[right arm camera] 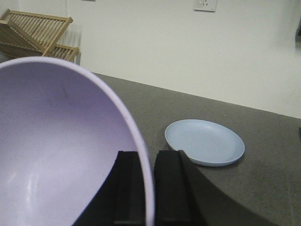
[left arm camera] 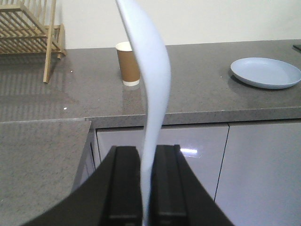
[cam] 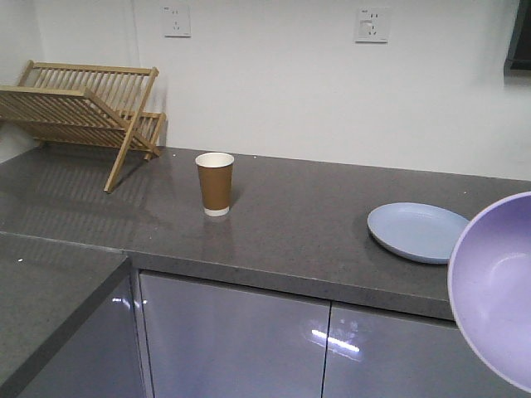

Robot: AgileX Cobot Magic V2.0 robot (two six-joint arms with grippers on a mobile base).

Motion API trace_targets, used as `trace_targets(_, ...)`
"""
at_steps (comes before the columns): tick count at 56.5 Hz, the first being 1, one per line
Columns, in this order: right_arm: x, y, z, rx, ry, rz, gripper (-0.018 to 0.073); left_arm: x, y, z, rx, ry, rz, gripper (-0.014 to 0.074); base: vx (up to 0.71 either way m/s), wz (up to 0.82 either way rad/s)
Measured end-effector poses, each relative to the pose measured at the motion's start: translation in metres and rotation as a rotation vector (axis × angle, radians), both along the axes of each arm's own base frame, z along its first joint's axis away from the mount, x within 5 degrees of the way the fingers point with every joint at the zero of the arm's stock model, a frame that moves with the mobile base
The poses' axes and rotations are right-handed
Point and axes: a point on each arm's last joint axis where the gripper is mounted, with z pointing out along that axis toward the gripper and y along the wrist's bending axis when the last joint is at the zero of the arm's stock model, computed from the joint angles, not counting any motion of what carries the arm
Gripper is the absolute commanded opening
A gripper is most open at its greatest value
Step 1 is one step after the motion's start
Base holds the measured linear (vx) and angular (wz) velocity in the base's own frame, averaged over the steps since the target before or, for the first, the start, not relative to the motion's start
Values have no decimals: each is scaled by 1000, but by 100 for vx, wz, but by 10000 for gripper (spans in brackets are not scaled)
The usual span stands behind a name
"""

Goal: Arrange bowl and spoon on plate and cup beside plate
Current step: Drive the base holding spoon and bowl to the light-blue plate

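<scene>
My right gripper (right arm camera: 146,157) is shut on the rim of the lavender bowl (right arm camera: 56,146), held in the air and tilted; the bowl (cam: 498,290) fills the lower right of the front view. The pale blue plate (cam: 419,231) lies flat on the grey counter, right of centre; the right wrist view has the plate (right arm camera: 204,142) beyond the bowl. My left gripper (left arm camera: 146,153) is shut on the handle of the pale blue spoon (left arm camera: 150,70), which sticks up edge-on. The brown paper cup (cam: 215,183) stands upright mid-counter, and the left wrist view has this cup (left arm camera: 127,64) behind the spoon.
A wooden dish rack (cam: 79,112) stands at the counter's back left against the white wall. A grey counter section (cam: 50,298) juts out at the front left. Glossy cabinet doors (cam: 232,340) run below the counter edge.
</scene>
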Motion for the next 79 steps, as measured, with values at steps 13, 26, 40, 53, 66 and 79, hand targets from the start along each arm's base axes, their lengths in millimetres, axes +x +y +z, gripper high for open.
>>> trace_targets(13,0,0,0,0,0,0,-8,0,0,0,0,0,0,-6,22,-21)
trace_targets(26,0,0,-1,1,6,6,-8,0,0,0,0,1,0,-6,19,-22)
trace_targets(40,0,1,-1,1,7,6,-8,0,0,0,0,1,0,-6,15,-22)
trace_targets(53,0,1,-1,1,7,6,-8,0,0,0,0,1,0,-6,13,-16)
trace_targets(66,0,1,-1,1,7,6,-8,0,0,0,0,1,0,-6,15,-7)
trace_targets(79,0,1,-1,1,7,6,-8,0,0,0,0,1,0,-6,17,1)
